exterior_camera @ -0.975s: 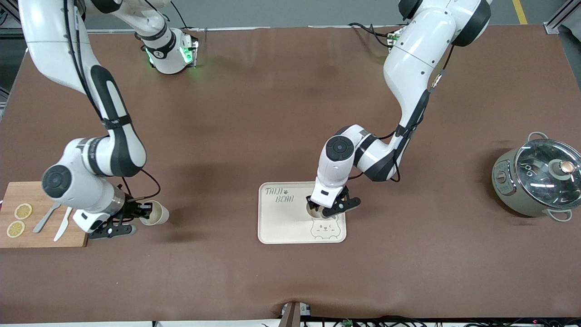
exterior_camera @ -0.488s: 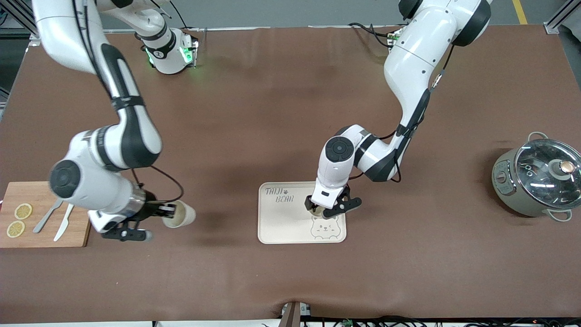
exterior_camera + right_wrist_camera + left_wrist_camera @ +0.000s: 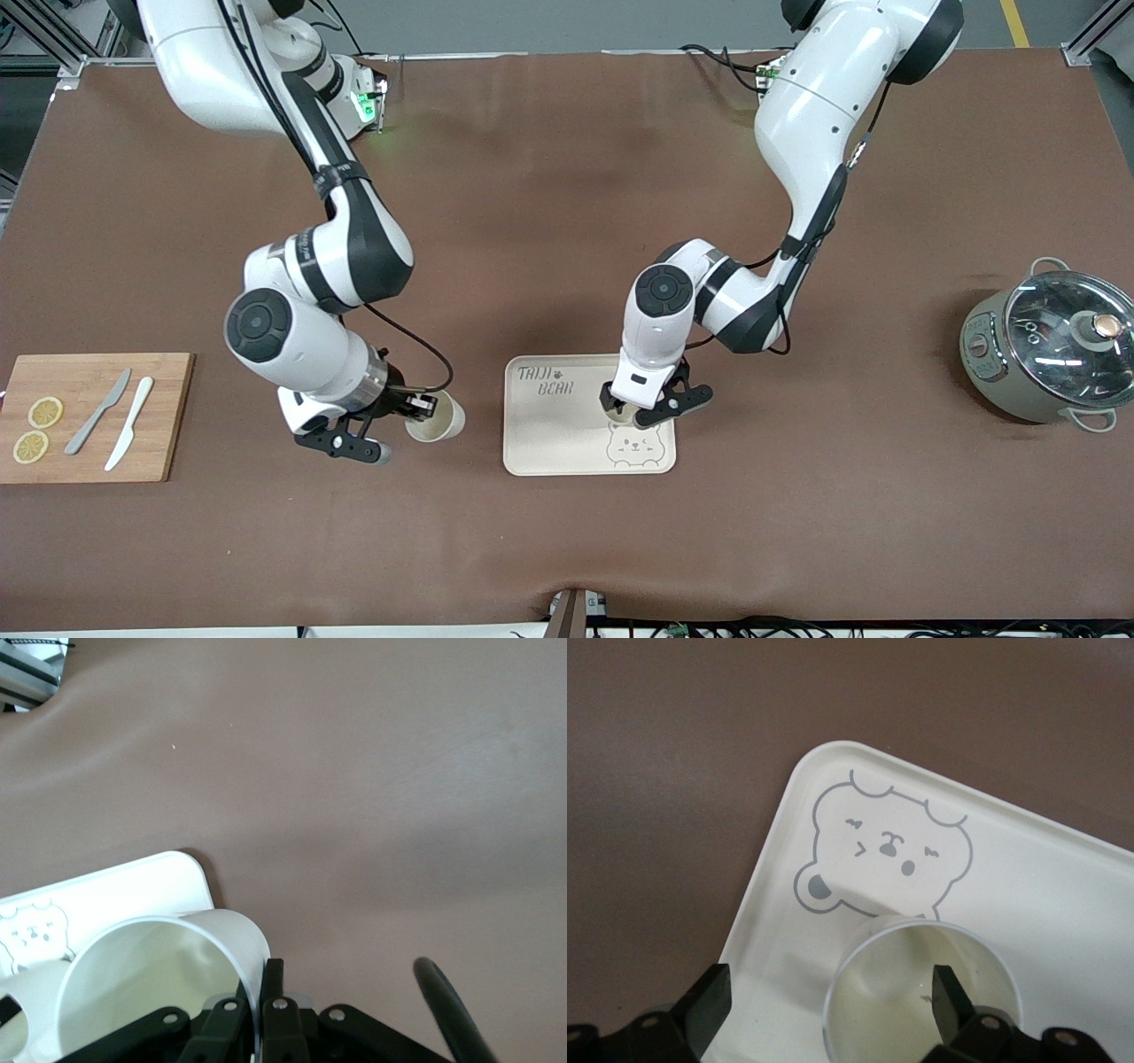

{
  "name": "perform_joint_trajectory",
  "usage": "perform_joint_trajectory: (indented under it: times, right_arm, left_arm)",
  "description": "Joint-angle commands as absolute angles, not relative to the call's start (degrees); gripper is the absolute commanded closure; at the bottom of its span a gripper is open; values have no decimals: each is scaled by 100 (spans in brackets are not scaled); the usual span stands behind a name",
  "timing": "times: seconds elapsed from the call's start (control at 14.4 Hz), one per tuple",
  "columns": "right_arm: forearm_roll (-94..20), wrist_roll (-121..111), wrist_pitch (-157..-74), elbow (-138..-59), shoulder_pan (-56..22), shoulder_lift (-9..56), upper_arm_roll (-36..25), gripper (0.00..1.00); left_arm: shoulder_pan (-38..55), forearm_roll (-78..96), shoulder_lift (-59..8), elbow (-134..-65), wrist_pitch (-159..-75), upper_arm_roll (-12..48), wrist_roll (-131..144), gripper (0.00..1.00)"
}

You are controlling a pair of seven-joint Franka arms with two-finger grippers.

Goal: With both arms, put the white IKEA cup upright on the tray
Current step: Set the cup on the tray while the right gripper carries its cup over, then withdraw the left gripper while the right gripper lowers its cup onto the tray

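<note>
A cream tray (image 3: 549,425) w/ grey "TAIJI BEAR" lettering and a bear-face drawing lay on the brown table (image 3: 567,221), and is the landmark here.

Left gripper (image 3: 640,409) was low over the tray, just above the bear face. Its jaws stood spread. In the left wrist view one finger (image 3: 950,999) sat inside the mouth of a white cup (image 3: 921,992) and the other finger (image 3: 709,1003) was well outside the cup wall, over the tray edge. That cup stood upright on the tray, mouth up, next to the bear face (image 3: 881,850). Can't tell whether the inner finger touched the cup wall.

Right gripper (image 3: 409,416) hung over bare table beside the tray, toward the right arm's end. Its jaws were pressed together on the rim of a 2nd white cup (image 3: 436,420), one finger inside and one outside the wall per the right wrist view (image 3: 257,1005). This cup (image 3: 164,979) was roughly upright in the air, mouth up, close to the tray's edge but not over it.

Further toward the right arm's end from the tray lay a wooden cutting board (image 3: 168,416) w/ two lemon slices (image 3: 44,412), a grey knife (image 3: 97,424) and a white knife (image 3: 129,435). Well off toward the left arm's end from the tray stood a grey pot (image 3: 1019,372) w/ a glass lid (image 3: 1063,328).
</note>
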State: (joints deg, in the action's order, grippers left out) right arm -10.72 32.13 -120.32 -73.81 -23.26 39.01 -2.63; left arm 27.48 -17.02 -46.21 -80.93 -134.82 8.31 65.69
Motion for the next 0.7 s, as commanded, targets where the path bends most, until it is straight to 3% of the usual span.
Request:
perform_joint_trajectory:
  times: [0.0,0.21,0.63]
  right_arm:
    - [-1108,3681,-12242,-7005,-2548,4218,-325,100]
    - [-1090,4042,-12471,-6795,-2776,4516,-343,100]
    - [-1090,4465,-13122,-6724,-3093,4921,-352,100]
  left_arm:
    - [2742,-1775,-4377,-8104,-13001,826,6689,0]
    - [2611,-1627,-4307,-7727,-12237,878,6584,0]
    - [1601,-510,-3464,-7690,-11207,879,4301,0]
